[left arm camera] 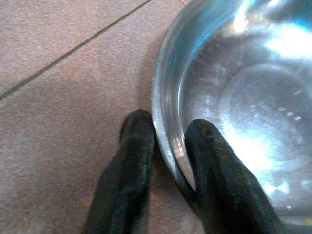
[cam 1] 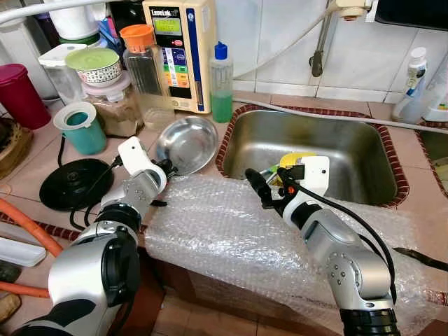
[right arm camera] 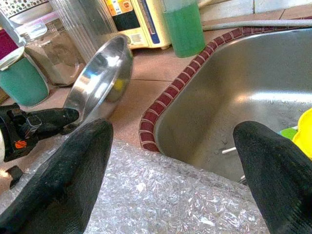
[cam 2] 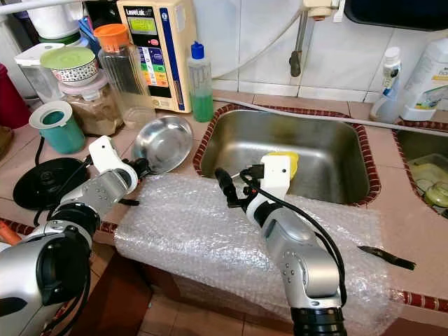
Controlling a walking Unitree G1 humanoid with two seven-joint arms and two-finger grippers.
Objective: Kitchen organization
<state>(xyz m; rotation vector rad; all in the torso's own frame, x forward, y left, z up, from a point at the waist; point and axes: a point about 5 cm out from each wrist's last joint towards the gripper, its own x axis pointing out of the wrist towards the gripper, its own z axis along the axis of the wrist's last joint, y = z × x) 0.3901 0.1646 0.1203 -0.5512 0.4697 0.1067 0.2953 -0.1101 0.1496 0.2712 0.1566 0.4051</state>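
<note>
I have the left claw (left arm camera: 168, 161) clamped on the steel bowl's (cam 1: 187, 143) rim, tilted on the counter (cam 1: 35, 168) beside the sink (cam 1: 364, 150). Right claw (right arm camera: 170, 170) spread wide, empty. Bowl not yet put away.

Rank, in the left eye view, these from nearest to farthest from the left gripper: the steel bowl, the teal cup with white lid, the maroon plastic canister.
1. Round steel bowl: its rim is pinched by the left gripper.
2. Teal cup with white lid: on the counter, to the robot's left of the bowl.
3. Maroon plastic canister: far left, by the wall.
</note>
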